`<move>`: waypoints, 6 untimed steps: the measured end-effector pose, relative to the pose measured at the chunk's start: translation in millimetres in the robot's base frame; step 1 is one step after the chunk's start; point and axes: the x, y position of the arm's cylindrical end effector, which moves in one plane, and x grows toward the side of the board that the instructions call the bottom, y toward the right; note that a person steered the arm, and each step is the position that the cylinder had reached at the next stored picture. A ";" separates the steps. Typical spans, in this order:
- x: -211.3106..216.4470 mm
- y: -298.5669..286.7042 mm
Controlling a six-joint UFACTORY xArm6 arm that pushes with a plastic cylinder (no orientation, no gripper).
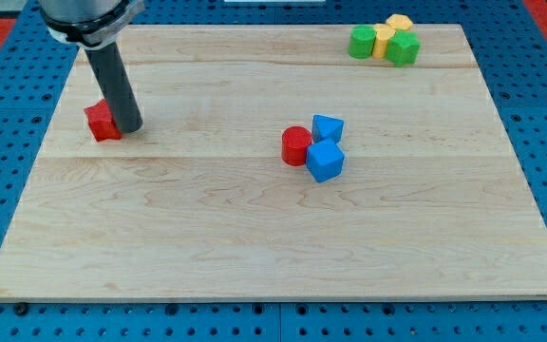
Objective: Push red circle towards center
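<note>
Red wooden circle block [296, 145] is seen near mid-board, touching two blue blocks [326, 147]. No pincer is fitted; my tip [128, 127] is parked beside another red block [103, 122], possibly touching. A short, gentle nudge is advised, avoiding the blues.

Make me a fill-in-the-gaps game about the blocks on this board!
1. My tip touches a block on the view's left whose colour is ____.
2. The red circle touches blocks of the colour ____.
3. The number of blue blocks beside it is ____.
4. The green blocks and yellow blocks sit at the wooden board's top ____ corner in the view.

Missing words: red; blue; two; right
</note>
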 end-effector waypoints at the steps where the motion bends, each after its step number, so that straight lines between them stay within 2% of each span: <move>1: 0.0 -14.9; 2: 0.0 -17.2; 3: 40.4 21.2; 4: 102.3 86.5; 5: 109.9 175.8; 6: 90.0 234.5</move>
